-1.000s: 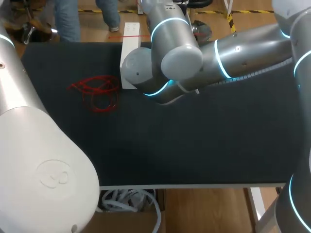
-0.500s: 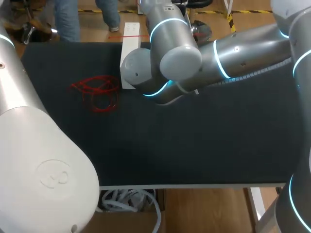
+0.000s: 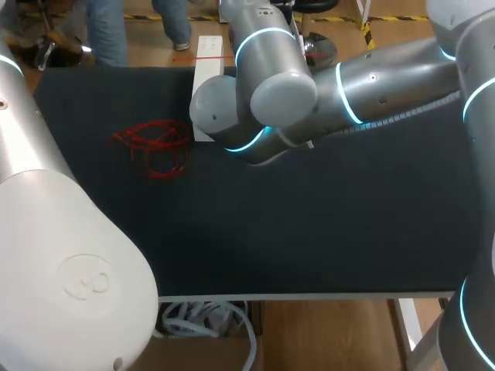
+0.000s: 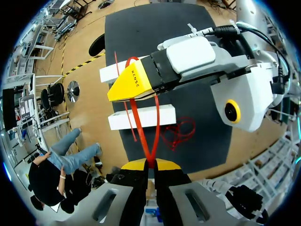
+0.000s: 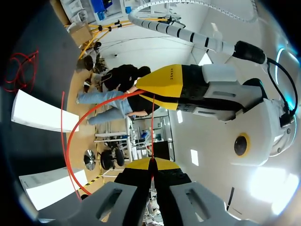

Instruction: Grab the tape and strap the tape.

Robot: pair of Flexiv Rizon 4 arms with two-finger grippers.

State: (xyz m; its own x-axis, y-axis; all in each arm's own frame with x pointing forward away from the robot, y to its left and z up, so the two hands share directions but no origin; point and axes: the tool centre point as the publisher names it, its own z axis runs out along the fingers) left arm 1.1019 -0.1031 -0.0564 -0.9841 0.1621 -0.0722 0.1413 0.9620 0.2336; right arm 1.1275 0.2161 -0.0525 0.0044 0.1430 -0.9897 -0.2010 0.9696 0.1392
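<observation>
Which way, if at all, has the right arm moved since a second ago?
Yes: the right arm has edged toward the red tape pile, overlapping the white block slightly more.

Two hefty silver-grey arms out here, the left arm (image 3: 69, 255) and the right arm (image 3: 363, 81), all fat rounded joints, with thin cyan light rings glowing round the segments. A faint circular emblem is pressed into the left shell. The left gripper (image 4: 149, 163) and right gripper (image 5: 151, 163) match: yellow tips, black fingers, a white housing (image 4: 237, 89) with a round lens. Black cables (image 4: 223, 31) run behind, plus a ribbed white hose (image 5: 183, 32).
</observation>
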